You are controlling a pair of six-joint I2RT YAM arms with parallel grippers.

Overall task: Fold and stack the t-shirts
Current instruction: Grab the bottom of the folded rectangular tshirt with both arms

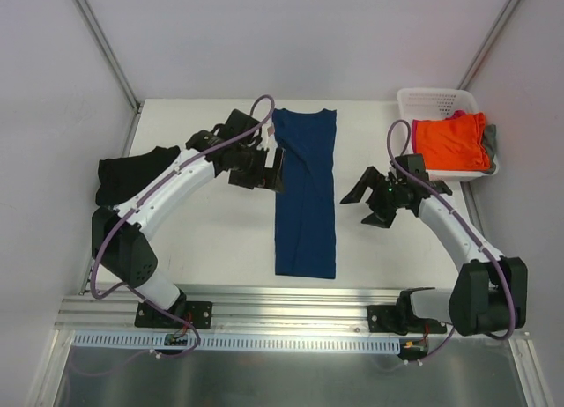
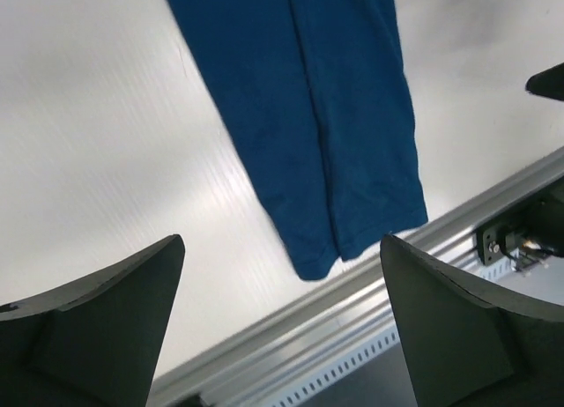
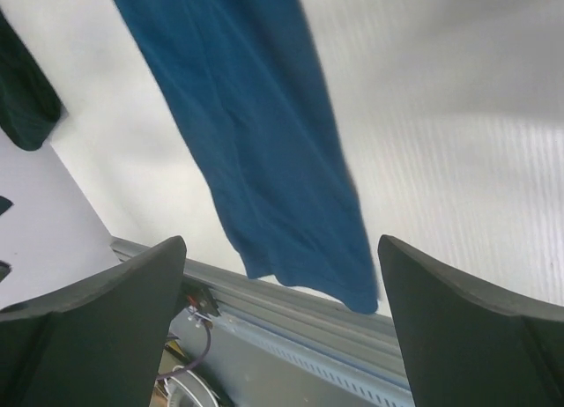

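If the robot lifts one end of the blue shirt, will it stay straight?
Probably not. The blue shirt lies thin and flat with soft creases, so it would likely droop. It looks light and might slide on the smooth table.

the middle shirt (image 1: 305, 196) lay on the table (image 1: 220, 240), going from the back to near the front edge. the left gripper (image 1: 275, 171) was just beside it on its left, toward the back. the right gripper (image 1: 363, 206) was near it on its right. the side shirt (image 1: 128, 176) lay at the table's left edge. the basket (image 1: 436, 97) sat at the back right corner with a pile of shirts (image 1: 451, 141) in it.
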